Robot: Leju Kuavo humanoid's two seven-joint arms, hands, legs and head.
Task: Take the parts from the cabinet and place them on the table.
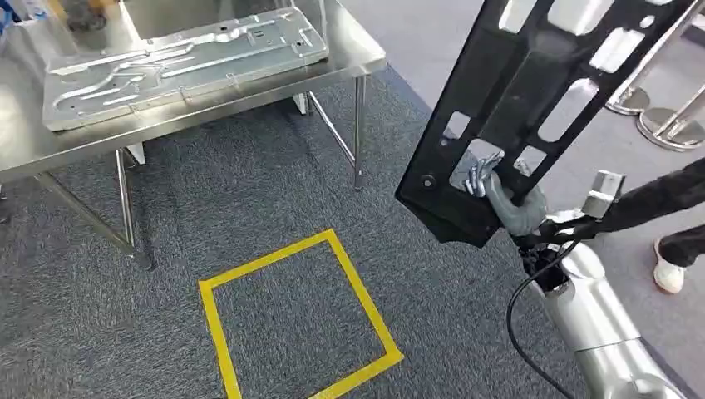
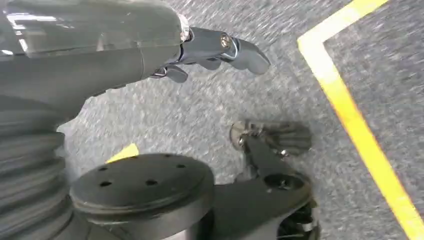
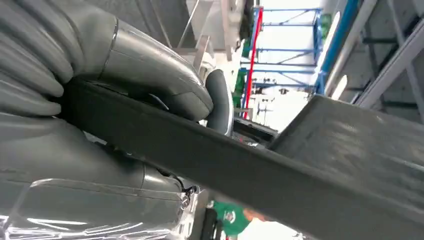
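Gripped at its lower end, the black perforated panel [image 1: 532, 91] rises from the right hand [image 1: 499, 195] up and away toward the top edge of the head view, tilted, with several oblong cut-outs along its length. The fingers [image 1: 478, 176] of that hand reach through one of the lower cut-outs and curl around the panel's edge, with the thumb on the near side; in the right wrist view the thumb [image 3: 150, 75] and the fingers below it press on opposite faces of the dark panel edge [image 3: 240, 165], pinching it. The silver right arm [image 1: 594, 320] comes up from below the hand, a black cable looping beside it.

Away from the fingers, to the far left, stands a stainless steel table [image 1: 349, 62] on thin legs, well apart from the held panel. On it lies a silver stamped metal panel [image 1: 183, 62], flat, taking up much of the tabletop.

Between the table and the right hand, on the grey carpet [image 1: 100, 316], a square outline of yellow tape [image 1: 295, 312] marks the floor.

Beyond the right hand, a person's dark trouser legs and white shoe [image 1: 668, 270] show at the edge, near chrome stanchion bases [image 1: 665, 125].

The left hand [image 2: 215, 50] hangs over the carpet, fingers loosely apart and holding nothing, a yellow tape line [image 2: 357, 125] beyond its fingertips.
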